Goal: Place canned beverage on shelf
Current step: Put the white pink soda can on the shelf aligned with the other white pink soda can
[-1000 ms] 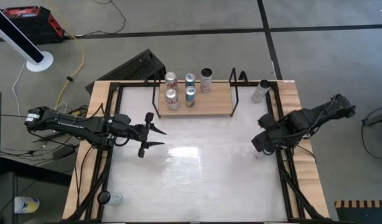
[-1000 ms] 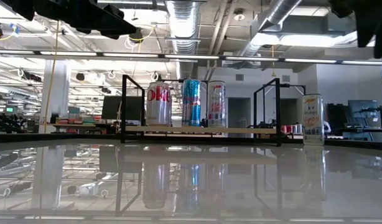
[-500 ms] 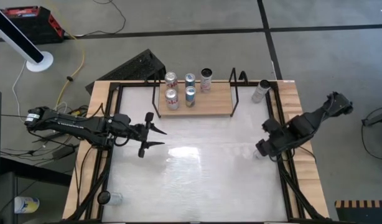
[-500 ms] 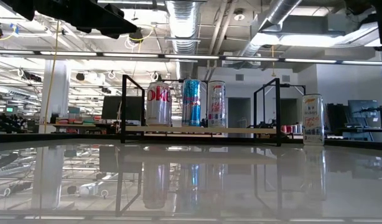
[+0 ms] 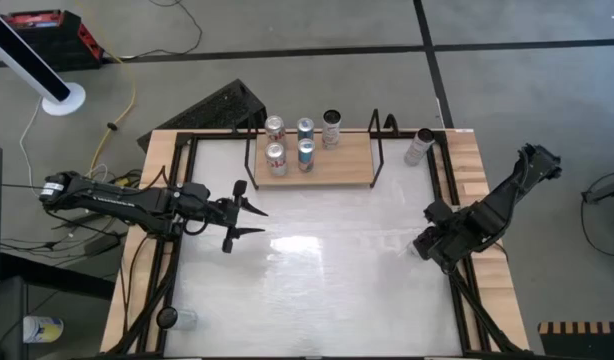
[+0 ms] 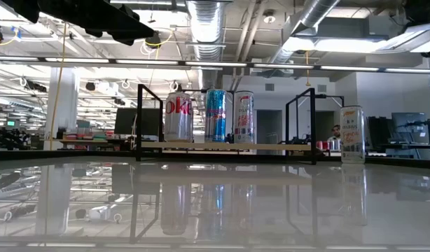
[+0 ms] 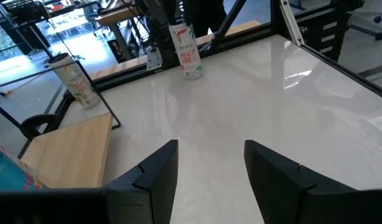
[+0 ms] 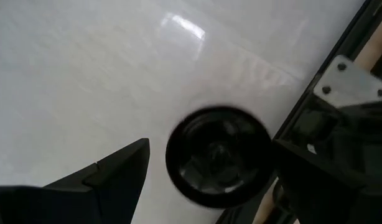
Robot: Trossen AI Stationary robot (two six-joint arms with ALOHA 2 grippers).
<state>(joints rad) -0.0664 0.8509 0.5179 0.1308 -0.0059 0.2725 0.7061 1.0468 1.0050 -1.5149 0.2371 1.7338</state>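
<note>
Can [image 8: 217, 155], dark-topped and upright, stands at the surface's [image 5: 317, 290] right edge beside the frame rail, directly beneath the right end effector [image 8: 209, 171], whose fingers are spread either side of it. Grasping comes next: descend, clench, then carry to the shelf [image 5: 337, 165]. Left end effector [image 5: 245, 215] waits, released.
</note>
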